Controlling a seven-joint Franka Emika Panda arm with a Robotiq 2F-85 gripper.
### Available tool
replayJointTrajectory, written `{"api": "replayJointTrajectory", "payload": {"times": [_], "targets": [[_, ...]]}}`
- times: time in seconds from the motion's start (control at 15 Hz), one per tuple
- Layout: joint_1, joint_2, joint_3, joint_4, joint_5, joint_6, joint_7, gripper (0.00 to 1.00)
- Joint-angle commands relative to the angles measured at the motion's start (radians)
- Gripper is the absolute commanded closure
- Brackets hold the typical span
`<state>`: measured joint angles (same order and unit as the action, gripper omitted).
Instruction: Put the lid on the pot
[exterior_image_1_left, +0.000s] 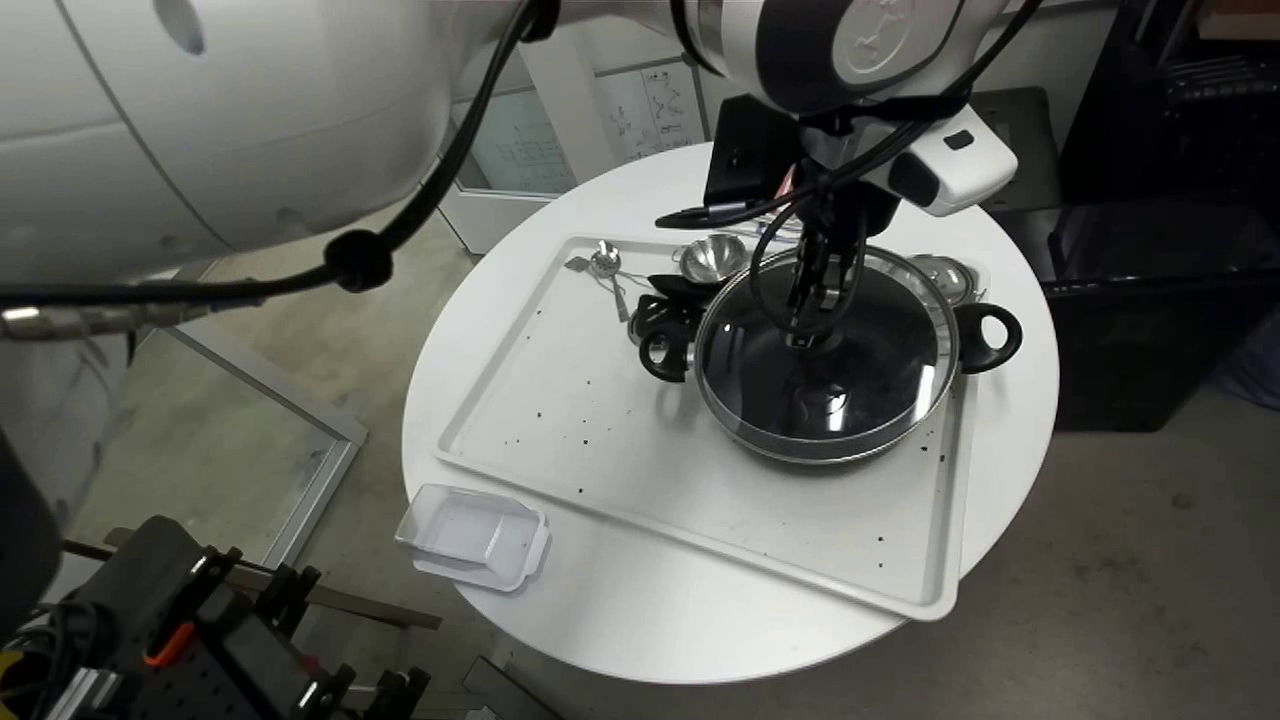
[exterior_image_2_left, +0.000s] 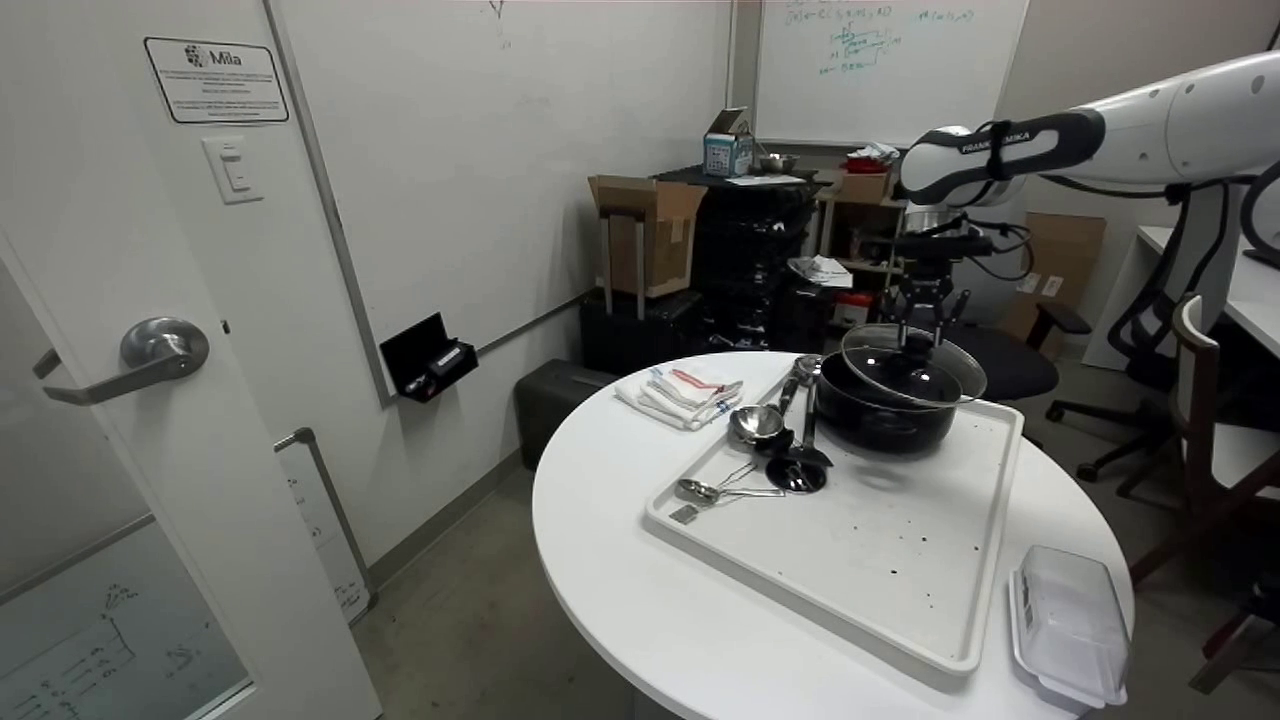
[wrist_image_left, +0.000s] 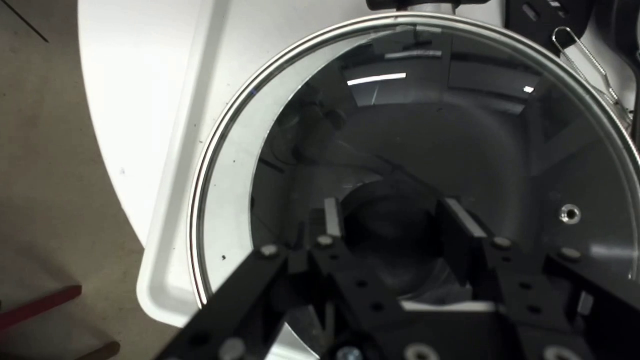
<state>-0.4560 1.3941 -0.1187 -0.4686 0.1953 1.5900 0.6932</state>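
Right of centre in both exterior views, the gripper is pinching the knob of the glass lid, holding it off-centre over the black pot. The pot is standing on a white tray (part is showing through the glass, left in the wrist view).

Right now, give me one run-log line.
tool: gripping knob of lid | lid: tilted, off-centre over pot | pot: on tray | placement: incomplete

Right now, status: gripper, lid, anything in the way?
Gripper closed on the knob. Lid off-centre over the pot, overhanging one side. Utensils beside the pot; nothing visible between lid and pot.
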Motion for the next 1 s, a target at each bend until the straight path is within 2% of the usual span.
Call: {"api": "replayJointTrajectory", "payload": {"times": [0.0, 0.13, 0.93], "targets": [[-0.006, 0.015, 0.021, 0.065, -0.004, -0.006, 0.034, 0.76], [-0.001, -0.009, 0.024, 0.023, -0.006, 0.027, 0.037, 0.76], [0.007, 0.014, 0.047, 0.038, -0.002, 0.043, 0.033, 0.76]]}}
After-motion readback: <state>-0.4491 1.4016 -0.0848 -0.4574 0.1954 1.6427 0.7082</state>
